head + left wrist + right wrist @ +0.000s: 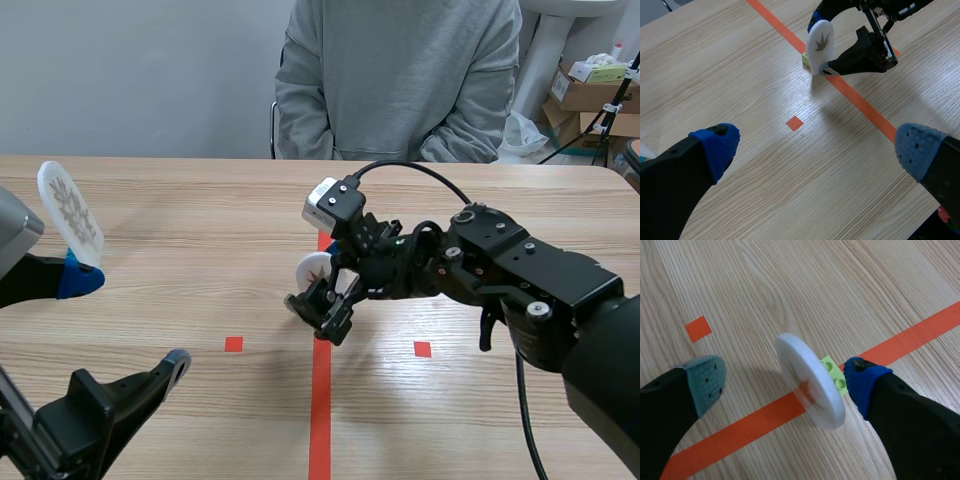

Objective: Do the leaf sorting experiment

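A white disc (pixel 810 382) stands upright on a small light-green brick (pixel 834 374) on the orange tape line. Its leaf print shows in the left wrist view, disc (pixel 820 45). My right gripper (pixel 785 380) is open around this disc: the blue-padded finger (pixel 865 377) sits close against the brick and disc edge, the grey-green pad (pixel 705 380) stands well apart. In the scene view this disc (pixel 315 268) is at table centre, right gripper (pixel 330 300). A second white leaf disc (pixel 70 212) stands at the far left, just beyond my left gripper (pixel 128 322), which is open and holds nothing, left gripper (pixel 817 147).
A person in a grey sweatshirt (pixel 400 80) sits across the table, hands out of sight. Cardboard boxes (pixel 590 90) stand beyond the table's far right corner. Bare wooden tabletop (pixel 200 220) lies between the two discs.
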Action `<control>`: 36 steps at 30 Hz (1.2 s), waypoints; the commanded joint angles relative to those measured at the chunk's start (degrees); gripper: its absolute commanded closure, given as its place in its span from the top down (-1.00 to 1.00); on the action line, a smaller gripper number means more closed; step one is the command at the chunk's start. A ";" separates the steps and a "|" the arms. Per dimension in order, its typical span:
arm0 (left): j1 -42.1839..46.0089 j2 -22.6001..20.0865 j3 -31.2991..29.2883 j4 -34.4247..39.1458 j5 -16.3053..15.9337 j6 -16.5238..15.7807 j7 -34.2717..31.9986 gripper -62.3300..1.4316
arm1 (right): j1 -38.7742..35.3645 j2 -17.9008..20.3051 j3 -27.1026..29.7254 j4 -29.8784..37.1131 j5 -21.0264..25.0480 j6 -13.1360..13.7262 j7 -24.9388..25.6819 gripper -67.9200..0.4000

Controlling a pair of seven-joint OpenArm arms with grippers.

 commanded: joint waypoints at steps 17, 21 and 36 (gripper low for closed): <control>-0.17 0.44 0.26 0.24 -0.37 0.15 -0.57 1.00 | 1.25 0.28 0.22 1.11 0.74 0.04 0.98 -0.76; -0.17 0.44 0.26 0.24 -0.37 0.15 -0.57 1.00 | 1.25 0.28 0.22 1.11 0.74 0.04 0.98 -0.91; -0.17 0.46 0.26 0.24 -0.39 0.15 -0.57 1.00 | -2.43 8.74 11.50 4.31 9.18 -3.26 -0.79 -0.93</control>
